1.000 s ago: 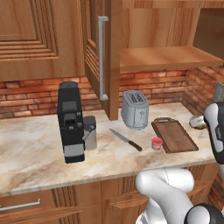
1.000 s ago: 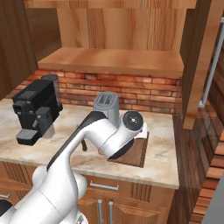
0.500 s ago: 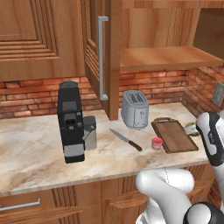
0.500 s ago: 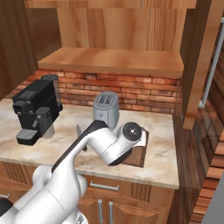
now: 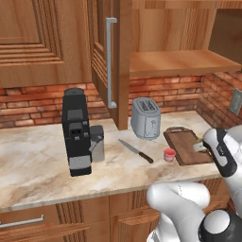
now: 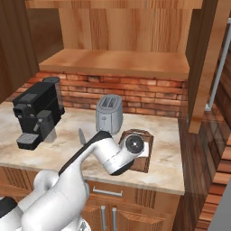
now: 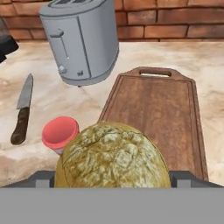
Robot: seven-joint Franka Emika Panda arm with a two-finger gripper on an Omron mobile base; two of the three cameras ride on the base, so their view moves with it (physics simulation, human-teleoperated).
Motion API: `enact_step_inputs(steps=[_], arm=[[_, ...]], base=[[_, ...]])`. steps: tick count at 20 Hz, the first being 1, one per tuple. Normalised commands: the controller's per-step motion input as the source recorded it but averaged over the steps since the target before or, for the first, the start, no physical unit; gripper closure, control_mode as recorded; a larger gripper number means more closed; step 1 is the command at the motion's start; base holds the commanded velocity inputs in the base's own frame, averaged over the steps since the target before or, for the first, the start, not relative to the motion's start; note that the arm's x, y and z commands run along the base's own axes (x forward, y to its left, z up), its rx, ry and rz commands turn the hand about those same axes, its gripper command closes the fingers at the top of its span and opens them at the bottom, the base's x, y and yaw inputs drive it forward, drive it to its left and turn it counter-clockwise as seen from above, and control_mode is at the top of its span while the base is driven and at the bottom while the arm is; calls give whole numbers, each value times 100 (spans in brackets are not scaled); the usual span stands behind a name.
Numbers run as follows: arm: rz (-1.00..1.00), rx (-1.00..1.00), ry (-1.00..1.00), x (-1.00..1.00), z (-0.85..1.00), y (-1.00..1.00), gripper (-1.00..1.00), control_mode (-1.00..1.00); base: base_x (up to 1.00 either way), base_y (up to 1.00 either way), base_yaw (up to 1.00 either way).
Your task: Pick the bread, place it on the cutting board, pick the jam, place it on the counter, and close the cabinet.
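The olive-brown, bumpy bread (image 7: pixel 113 156) sits between my gripper's (image 7: pixel 113 178) fingers, which are shut on it, low over the near end of the dark brown cutting board (image 7: pixel 157 109). From the left base, the gripper (image 5: pixel 202 147) hangs above the board's (image 5: pixel 184 142) right near part. The small red jam (image 7: pixel 60 133) jar stands on the beige counter (image 5: pixel 38 160) just left of the board; the jam (image 5: pixel 169 154) is apart from it. The cabinet (image 5: pixel 119 56) door with its grey bar handle stands open, and the board (image 6: pixel 145 155) is partly hidden by my hand.
A grey toaster (image 5: pixel 145 118) stands behind the board. A knife (image 5: pixel 136 151) lies left of the jam. A black coffee machine (image 5: pixel 76 130) stands further left. The bare cabinet shelf (image 6: pixel 117 61) hangs above, and the right door (image 6: pixel 205 67) juts out over the counter's right end.
My hand has come down and nearer to the cutting board's front with the bread still held. The jam, toaster and knife have not moved.
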Motion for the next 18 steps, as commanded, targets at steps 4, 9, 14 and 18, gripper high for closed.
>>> enact_step_inputs(steps=[4, 9, 14, 18], arm=[[0, 0, 0, 31, -28, -2, 100, -100], [0, 0, 0, 35, -16, -4, 100, -100], [0, 0, 0, 31, -13, -5, 100, -100], [0, 0, 0, 32, -22, -1, 100, -100]], base=[[0, 0, 0], [0, 0, 0], [0, 0, 0], [0, 0, 0]])
